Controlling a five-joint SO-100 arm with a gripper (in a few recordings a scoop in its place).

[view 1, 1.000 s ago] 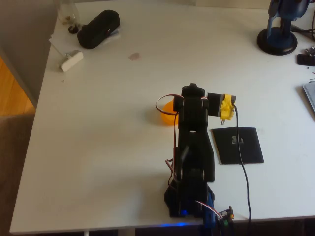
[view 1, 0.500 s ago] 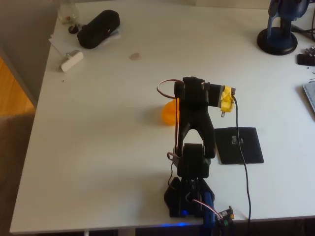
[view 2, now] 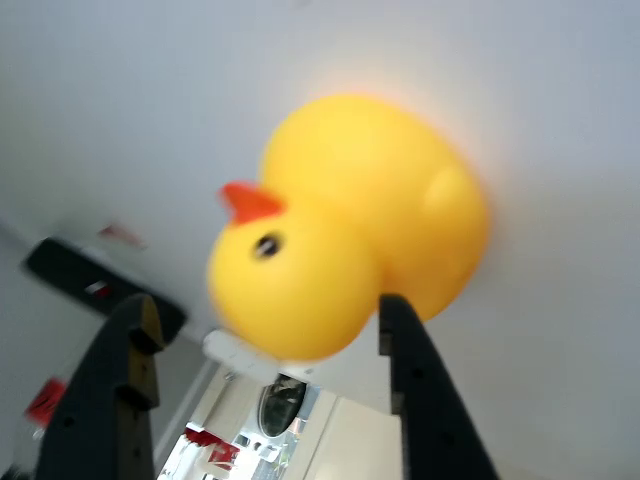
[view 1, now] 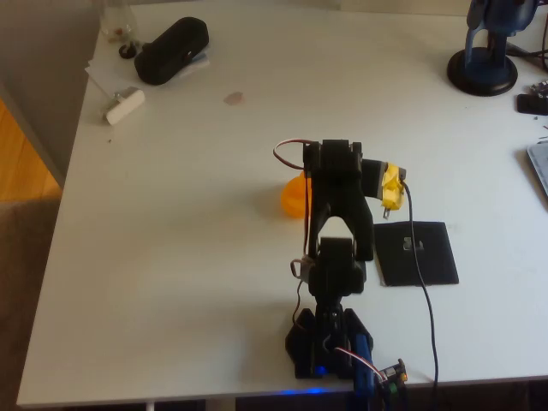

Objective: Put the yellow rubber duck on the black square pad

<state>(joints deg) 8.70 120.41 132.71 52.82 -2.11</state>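
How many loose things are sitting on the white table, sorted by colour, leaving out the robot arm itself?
Yellow: 1, the yellow rubber duck.
Black: 2, the black square pad and the black pouch.
White: 1, a small white block.
Blue: 1, a blue stand at the far right corner.
Total: 5, not counting the clutter cut off at the edges.

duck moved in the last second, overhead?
No. The yellow rubber duck sits at the same spot on the table, same gap from the black square pad.
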